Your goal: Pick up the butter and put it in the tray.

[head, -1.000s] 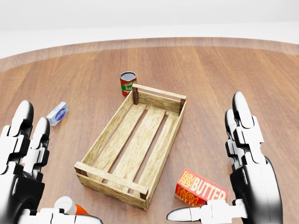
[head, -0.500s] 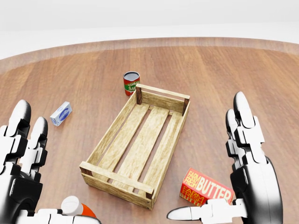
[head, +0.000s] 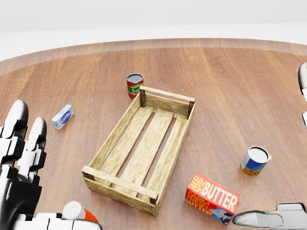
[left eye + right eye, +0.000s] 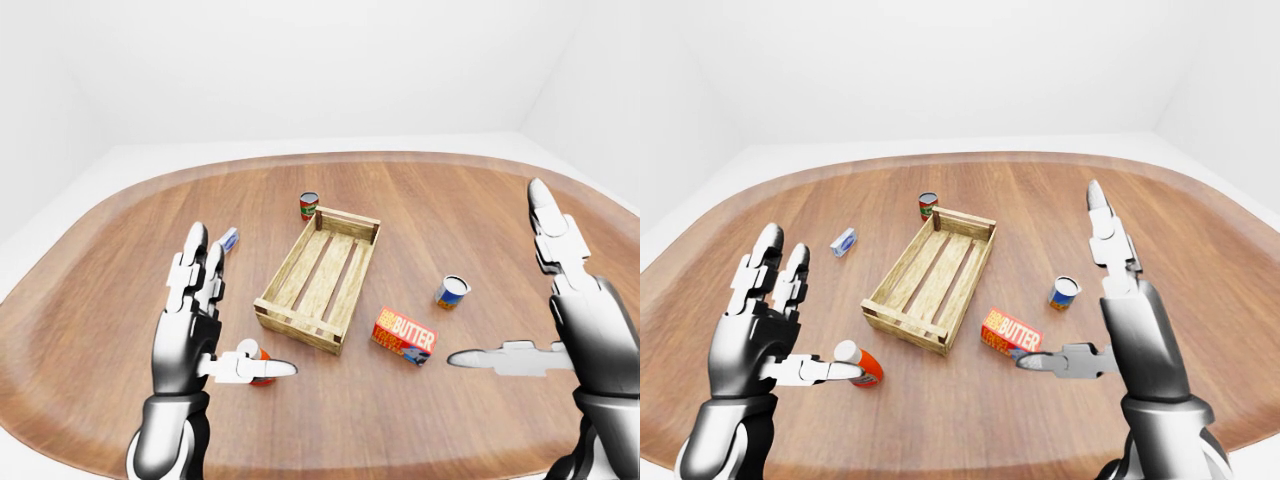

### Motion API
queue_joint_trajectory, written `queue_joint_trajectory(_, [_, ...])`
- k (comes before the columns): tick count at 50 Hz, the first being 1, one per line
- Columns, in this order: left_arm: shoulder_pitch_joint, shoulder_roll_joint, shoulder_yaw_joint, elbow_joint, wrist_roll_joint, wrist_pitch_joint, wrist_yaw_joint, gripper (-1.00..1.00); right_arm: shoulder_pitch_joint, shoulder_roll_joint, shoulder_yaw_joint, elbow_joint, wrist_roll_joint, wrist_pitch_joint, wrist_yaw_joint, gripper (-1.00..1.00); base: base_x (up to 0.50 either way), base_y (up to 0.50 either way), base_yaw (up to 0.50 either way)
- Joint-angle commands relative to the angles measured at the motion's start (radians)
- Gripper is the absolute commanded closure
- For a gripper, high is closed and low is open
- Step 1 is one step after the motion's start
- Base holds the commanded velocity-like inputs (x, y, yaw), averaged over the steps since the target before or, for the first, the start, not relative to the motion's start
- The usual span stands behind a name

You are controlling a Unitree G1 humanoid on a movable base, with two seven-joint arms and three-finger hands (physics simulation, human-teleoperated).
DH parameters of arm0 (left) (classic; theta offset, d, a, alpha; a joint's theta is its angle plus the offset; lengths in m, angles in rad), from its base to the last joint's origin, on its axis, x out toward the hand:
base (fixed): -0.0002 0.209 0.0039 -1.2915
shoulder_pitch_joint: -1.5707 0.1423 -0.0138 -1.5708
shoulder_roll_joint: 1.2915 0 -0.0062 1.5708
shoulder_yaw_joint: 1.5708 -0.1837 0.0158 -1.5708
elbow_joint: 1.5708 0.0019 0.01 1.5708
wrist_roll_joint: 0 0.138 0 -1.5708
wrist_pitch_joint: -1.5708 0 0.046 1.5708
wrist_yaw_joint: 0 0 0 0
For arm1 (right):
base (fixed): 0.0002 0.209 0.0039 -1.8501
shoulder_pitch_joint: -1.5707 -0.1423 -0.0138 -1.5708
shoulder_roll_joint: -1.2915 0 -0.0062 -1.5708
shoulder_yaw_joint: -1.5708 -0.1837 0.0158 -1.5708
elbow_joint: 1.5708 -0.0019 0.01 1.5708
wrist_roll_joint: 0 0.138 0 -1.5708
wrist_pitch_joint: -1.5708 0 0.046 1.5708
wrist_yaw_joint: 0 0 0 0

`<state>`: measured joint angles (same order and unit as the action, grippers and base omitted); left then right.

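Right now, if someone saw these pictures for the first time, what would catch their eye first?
Probably the wooden tray, empty in the middle of the round wooden table, and the bright red butter box lying just off its lower right corner in the head view. Next, the two open robot hands raised on either side, the left hand and the right hand, neither holding anything.

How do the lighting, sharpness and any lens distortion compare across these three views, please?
All three are evenly lit and sharp, with no glare. Left-eye view: only soft shadows beside the butter and tray. Head view: the table edge curves, and the right robot hand is cropped. Right-eye view: the table outline bows wide.
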<state>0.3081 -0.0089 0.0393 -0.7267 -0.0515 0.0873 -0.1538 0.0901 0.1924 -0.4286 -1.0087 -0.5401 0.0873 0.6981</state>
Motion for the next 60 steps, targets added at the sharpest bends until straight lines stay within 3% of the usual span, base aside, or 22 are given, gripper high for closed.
queue_joint_trajectory(1, [-0.001,-0.001,0.003,-0.006,-0.001,0.000,-0.002,-1.00,-0.107,0.006,-0.170,-0.038,-0.105,0.000,0.000,-1.00,0.00,0.00,0.00])
queue_joint_trajectory(6, [-0.003,-0.001,0.005,-0.002,-0.003,0.000,-0.003,-1.00,-0.063,-0.062,-0.146,-0.038,-0.099,0.000,0.000,-1.00,0.00,0.00,0.00])
queue_joint_trajectory(9, [-0.001,-0.002,0.007,-0.007,-0.003,0.000,-0.002,-1.00,0.001,-0.146,-0.089,-0.038,-0.049,0.000,0.000,-1.00,0.00,0.00,0.00])
queue_joint_trajectory(15, [-0.010,-0.002,0.009,0.009,-0.002,0.000,0.000,-1.00,0.045,-0.250,-0.079,0.151,0.065,0.000,0.000,-1.00,0.00,0.00,0.00])
queue_joint_trajectory(24, [-0.011,-0.004,0.013,0.009,-0.003,0.000,-0.001,-1.00,0.054,-0.300,-0.097,0.382,0.125,0.000,-0.053,-1.00,0.00,0.00,0.00])
queue_joint_trajectory(38, [-0.017,-0.003,0.017,0.015,-0.005,0.000,-0.003,-1.00,0.021,-0.364,-0.048,0.613,0.106,0.000,-0.124,-1.00,0.00,0.00,0.00])
queue_joint_trajectory(60, [-0.025,-0.004,0.025,0.018,-0.006,0.000,-0.004,-1.00,0.005,-0.399,0.012,0.897,0.096,0.000,-0.211,-1.00,0.00,0.00,0.00])
